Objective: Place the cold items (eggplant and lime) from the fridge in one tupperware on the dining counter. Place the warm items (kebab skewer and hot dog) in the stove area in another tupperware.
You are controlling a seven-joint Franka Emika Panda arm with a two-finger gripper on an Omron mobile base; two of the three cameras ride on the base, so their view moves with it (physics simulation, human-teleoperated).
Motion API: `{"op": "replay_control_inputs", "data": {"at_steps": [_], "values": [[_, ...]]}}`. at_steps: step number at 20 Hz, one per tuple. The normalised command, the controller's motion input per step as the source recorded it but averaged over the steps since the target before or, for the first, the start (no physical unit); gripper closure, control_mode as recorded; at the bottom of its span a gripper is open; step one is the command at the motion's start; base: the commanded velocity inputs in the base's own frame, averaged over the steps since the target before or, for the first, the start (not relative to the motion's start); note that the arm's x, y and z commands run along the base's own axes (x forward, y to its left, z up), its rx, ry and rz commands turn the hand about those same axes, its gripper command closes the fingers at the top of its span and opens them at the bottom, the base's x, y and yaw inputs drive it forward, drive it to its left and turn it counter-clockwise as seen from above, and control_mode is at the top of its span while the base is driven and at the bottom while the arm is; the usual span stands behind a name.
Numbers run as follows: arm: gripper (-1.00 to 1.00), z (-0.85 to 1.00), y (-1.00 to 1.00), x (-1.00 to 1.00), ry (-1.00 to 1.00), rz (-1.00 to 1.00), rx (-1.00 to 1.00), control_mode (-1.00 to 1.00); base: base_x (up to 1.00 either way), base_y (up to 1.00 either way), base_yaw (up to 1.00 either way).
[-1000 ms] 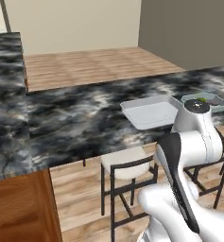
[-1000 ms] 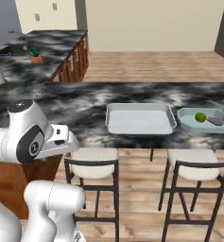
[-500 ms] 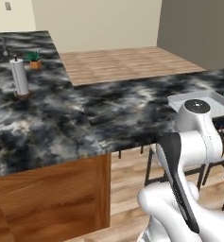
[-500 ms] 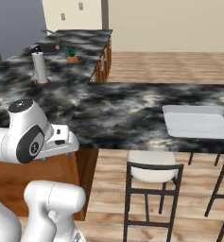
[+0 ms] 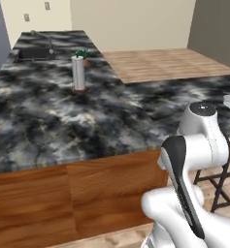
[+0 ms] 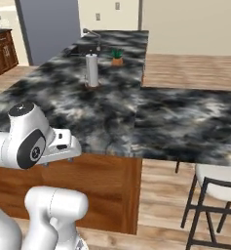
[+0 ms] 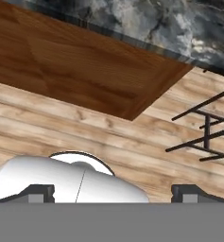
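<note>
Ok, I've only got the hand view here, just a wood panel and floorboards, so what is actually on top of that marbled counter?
Observer: A tall pale cylinder stands upright on the dining counter, well back from the near edge.
Operator: Anything next to it?
Observer: A small potted plant sits just behind it, apart from it.
Operator: And the far end of the top?
Observer: A dark sink with a faucet is set into the counter there.
</note>
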Motion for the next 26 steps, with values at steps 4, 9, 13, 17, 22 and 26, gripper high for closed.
{"op": "replay_control_inputs", "data": {"at_steps": [4,9,13,17,22,26], "values": [[-1.0,0.0,0.0,0.0,0.0,0.0,0.0,1.0,-0.14,1.0,0.18],[-1.0,0.0,0.0,0.0,0.0,0.0,0.0,1.0,-0.13,1.0,0.01],[-1.0,0.0,0.0,0.0,0.0,0.0,0.0,1.0,-0.09,1.0,0.0],[-1.0,0.0,0.0,0.0,0.0,0.0,0.0,1.0,-0.11,1.0,0.0],[-1.0,0.0,0.0,0.0,0.0,0.0,0.0,1.0,-0.1,1.0,0.0],[-1.0,0.0,0.0,0.0,0.0,0.0,0.0,1.0,-0.06,1.0,0.0]]}}
